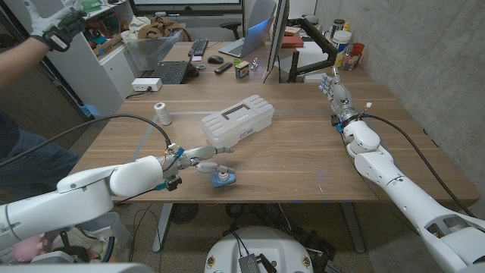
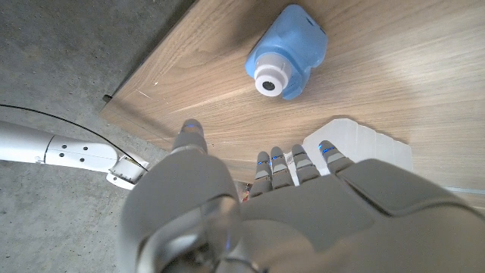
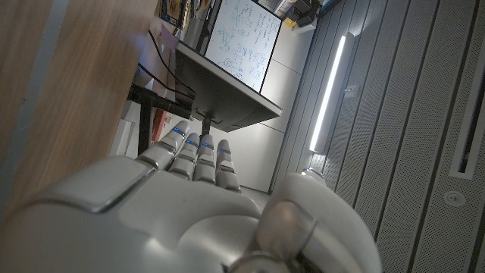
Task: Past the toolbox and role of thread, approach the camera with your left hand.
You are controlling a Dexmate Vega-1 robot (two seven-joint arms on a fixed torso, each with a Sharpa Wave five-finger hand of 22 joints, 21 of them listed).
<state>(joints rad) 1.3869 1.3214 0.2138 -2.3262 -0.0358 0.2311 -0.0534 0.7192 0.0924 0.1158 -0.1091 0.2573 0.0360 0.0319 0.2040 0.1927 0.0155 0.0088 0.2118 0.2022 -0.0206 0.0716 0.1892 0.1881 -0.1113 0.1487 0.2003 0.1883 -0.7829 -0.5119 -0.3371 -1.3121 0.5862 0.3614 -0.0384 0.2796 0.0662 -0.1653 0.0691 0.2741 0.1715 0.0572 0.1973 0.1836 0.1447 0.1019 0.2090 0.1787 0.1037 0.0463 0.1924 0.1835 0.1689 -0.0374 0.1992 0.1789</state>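
Approach nearly complete: our left hand (image 1: pixel 206 157), fingers extended and empty, sits just beside the small blue plastic camera (image 1: pixel 223 179), nearer us than the white plastic toolbox (image 1: pixel 237 120); contact remains.

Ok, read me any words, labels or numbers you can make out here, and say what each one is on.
None can be read.
Monitor: lines of writing, too small to read.
Toolbox: a dark panel on the lid, no legible text.
Blue camera: no lettering visible.
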